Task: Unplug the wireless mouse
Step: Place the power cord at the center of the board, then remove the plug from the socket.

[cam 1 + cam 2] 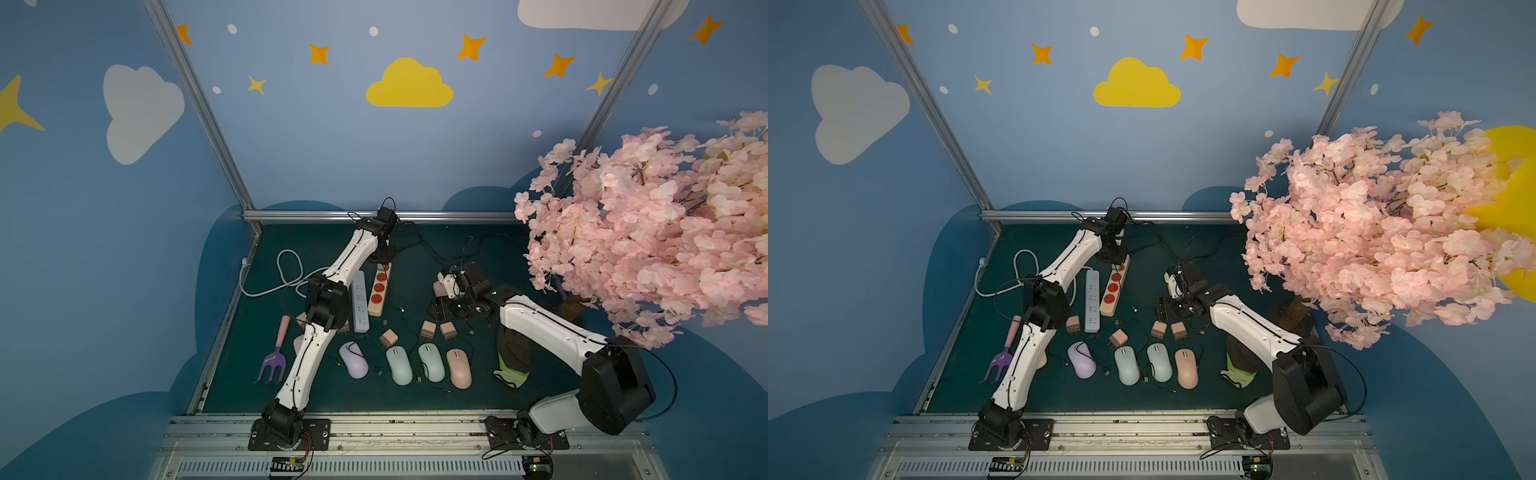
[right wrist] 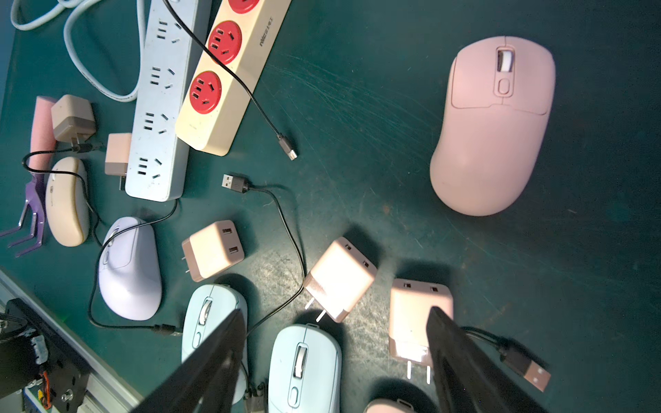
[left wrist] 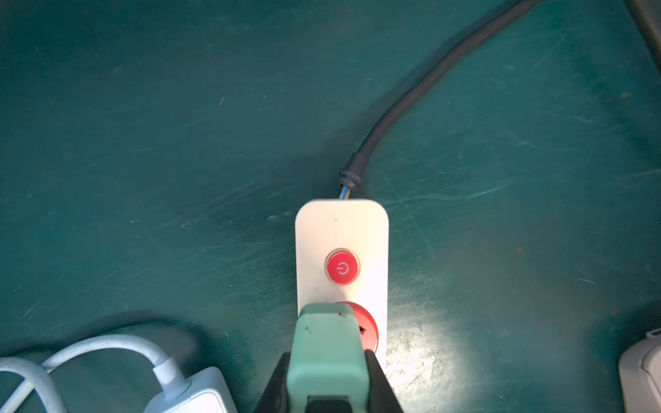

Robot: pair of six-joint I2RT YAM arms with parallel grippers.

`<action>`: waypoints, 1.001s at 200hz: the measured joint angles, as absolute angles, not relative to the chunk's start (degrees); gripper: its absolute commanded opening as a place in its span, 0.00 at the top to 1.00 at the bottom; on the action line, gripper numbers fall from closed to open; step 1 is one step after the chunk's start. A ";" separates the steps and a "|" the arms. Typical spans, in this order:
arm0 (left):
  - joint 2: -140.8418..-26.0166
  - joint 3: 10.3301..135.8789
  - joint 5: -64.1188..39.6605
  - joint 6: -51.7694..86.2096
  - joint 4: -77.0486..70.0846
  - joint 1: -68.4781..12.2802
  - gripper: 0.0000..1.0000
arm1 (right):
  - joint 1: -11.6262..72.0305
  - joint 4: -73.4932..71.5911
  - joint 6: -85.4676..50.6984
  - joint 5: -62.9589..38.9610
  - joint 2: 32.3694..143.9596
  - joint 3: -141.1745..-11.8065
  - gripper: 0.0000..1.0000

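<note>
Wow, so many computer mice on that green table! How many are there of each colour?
Blue mice: 2
Pink mice: 2
Purple mouse: 1
Beige mouse: 1
Total: 6

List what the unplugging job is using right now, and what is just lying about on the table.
In the job:
- left gripper, closed on the mint charger
- cream power strip that the charger stands in

Lying about:
- blue-grey power strip
- purple garden fork
- loose pink charger
- blossom tree
</note>
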State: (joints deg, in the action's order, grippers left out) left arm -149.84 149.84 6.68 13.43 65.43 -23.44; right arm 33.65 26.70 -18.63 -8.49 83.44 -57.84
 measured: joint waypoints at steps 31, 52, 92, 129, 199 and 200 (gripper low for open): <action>-148.00 146.30 1.58 14.87 63.31 -21.52 0.96 | 33.63 26.09 -20.80 -10.61 86.87 -61.04 0.18; -146.45 142.96 -3.62 16.51 61.12 -19.73 0.96 | 33.63 23.75 -23.03 -13.28 91.92 -65.76 0.18; -144.27 136.94 -14.00 18.87 56.84 -16.29 0.96 | 33.47 20.43 -27.31 -16.56 102.19 -74.74 0.20; -141.62 130.63 -18.22 19.94 52.10 -15.07 0.96 | 31.97 18.61 -31.18 -20.03 111.98 -82.28 0.24; -137.60 120.16 -24.21 22.48 43.05 -12.99 0.96 | 30.41 11.44 -36.95 -29.34 121.91 -88.62 0.21; -137.56 120.05 -24.25 22.50 42.96 -12.97 0.96 | 30.41 11.38 -36.99 -29.47 122.02 -88.68 0.21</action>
State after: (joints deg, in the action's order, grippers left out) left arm -137.56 120.05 -24.25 22.50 42.96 -12.97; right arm 30.41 11.38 -36.99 -29.47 122.02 -88.68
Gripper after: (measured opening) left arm 0.279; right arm 0.790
